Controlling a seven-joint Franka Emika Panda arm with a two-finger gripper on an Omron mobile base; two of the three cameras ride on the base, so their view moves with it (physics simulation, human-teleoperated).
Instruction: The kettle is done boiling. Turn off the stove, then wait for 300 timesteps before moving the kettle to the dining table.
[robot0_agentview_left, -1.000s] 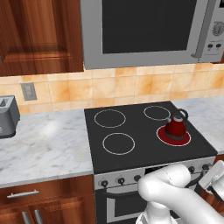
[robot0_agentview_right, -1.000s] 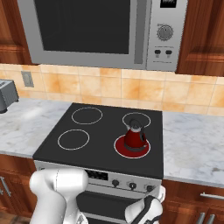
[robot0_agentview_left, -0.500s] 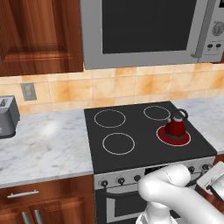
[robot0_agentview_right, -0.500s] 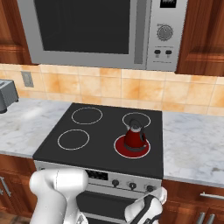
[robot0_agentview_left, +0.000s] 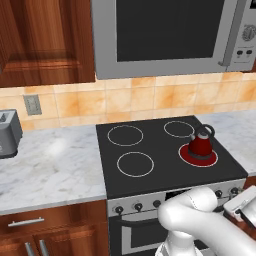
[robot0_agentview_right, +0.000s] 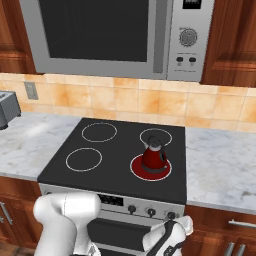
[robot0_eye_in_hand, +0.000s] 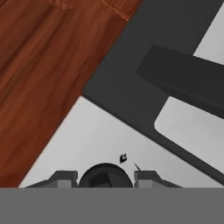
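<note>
Across the last second only the arm's hand had moved: the red kettle (robot0_agentview_left: 201, 145) stayed on the front right burner (robot0_agentview_right: 150, 167) of the black glass stove (robot0_agentview_left: 150, 150), and that burner ring still glowed red under it, while the other three rings showed only white outlines. The white arm kept low in front of the steel knob panel (robot0_agentview_right: 145, 207), below the right end of the cooktop.

In the hand view the end effector (robot0_eye_in_hand: 105, 176) stood around a dark round stove knob (robot0_eye_in_hand: 105, 174), one fingertip (robot0_eye_in_hand: 62, 178) on each side of it, the gap narrow and apparently closed onto the knob, though actual contact could not be confirmed. A small black marker (robot0_eye_in_hand: 123, 158) sat on the steel face just beside the knob.

Judged from the glowing ring, the stove was still on, so the first step was unfinished and the wait had not begun.

The kettle was the one container in sight; its lid was on, so its contents were hidden. A steel toaster (robot0_agentview_left: 8, 134) stood on the marble bench (robot0_agentview_left: 50, 160) well left of the stove, and a microwave (robot0_agentview_right: 115, 35) hung above
</note>
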